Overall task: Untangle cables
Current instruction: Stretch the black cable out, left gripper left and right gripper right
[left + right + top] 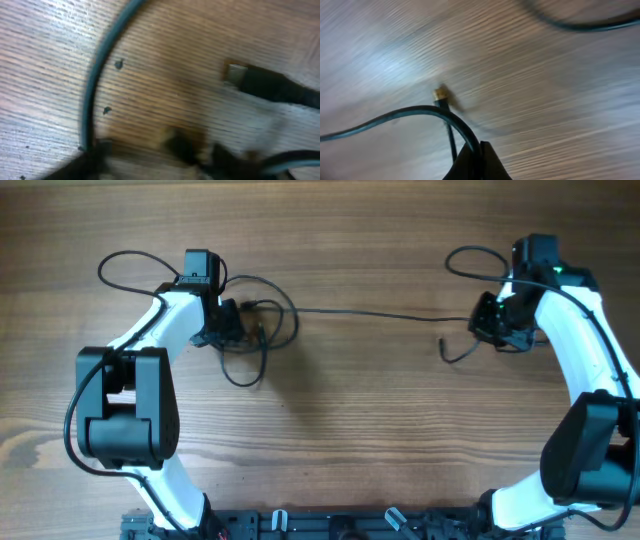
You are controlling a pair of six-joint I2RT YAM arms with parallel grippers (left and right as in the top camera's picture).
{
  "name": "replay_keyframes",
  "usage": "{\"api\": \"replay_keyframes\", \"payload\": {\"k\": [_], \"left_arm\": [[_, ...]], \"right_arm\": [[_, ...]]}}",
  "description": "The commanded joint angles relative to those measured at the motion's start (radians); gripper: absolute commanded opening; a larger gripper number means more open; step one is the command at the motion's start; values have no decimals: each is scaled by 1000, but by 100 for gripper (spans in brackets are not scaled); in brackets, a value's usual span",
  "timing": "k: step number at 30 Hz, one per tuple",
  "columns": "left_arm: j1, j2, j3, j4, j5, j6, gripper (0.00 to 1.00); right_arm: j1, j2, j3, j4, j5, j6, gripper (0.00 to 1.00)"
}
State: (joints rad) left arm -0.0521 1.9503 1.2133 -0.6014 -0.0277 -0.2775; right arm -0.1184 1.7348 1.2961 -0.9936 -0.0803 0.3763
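The thin black cables (pixel 262 330) lie in a loose coil; one cord (pixel 380 313) is stretched straight from it to the right gripper (pixel 479 155), which is clamped on that cord. The left gripper (pixel 232 328), the nearer one, is held at the coil's left edge; it is about half open. A brown wooden table (pixel 380 430) lies beneath.

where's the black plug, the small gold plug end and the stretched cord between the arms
black plug (pixel 265 85): left wrist view, on its black body
small gold plug end (pixel 440 93): right wrist view, on the gold tip
stretched cord (pixel 380 313): overhead view, on its middle stretch
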Motion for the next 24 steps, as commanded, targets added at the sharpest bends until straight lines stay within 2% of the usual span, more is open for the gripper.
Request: {"api": "replay_keyframes", "payload": {"k": [1, 4, 8, 10, 12, 14, 17, 18, 19, 22, 24], "left_arm": [[28, 21, -18, -10, -51, -26, 100], [39, 13, -17, -12, -24, -26, 100], [97, -47, -17, -16, 135, -26, 100], [151, -83, -17, -27, 336, -7, 100], [224, -111, -17, -45, 685, 167, 100], [288, -112, -18, -75, 937, 296, 100], [346, -110, -18, -84, 871, 265, 100], [339, -110, -19, -88, 872, 262, 100], [316, -110, -19, -87, 872, 262, 99], [217, -103, -19, -73, 833, 243, 98], [114, -100, -19, -48, 686, 161, 93]], "right_arm": [[-101, -24, 1, 5, 239, 96, 4], [-170, -24, 1, 12, 376, 157, 4], [-245, -24, 1, 34, 473, 230, 4], [-267, -24, 1, 58, 473, 229, 4], [-277, -24, 0, 66, 470, 228, 4], [-275, -24, -18, 104, 404, 212, 4], [-275, -24, -82, 191, 300, 158, 4], [-273, -24, -103, 220, 192, 95, 4], [-267, -24, -112, 225, 92, 63, 4], [-249, -24, -112, 218, -6, 20, 4], [-231, -24, -112, 218, -14, 14, 4]]}}
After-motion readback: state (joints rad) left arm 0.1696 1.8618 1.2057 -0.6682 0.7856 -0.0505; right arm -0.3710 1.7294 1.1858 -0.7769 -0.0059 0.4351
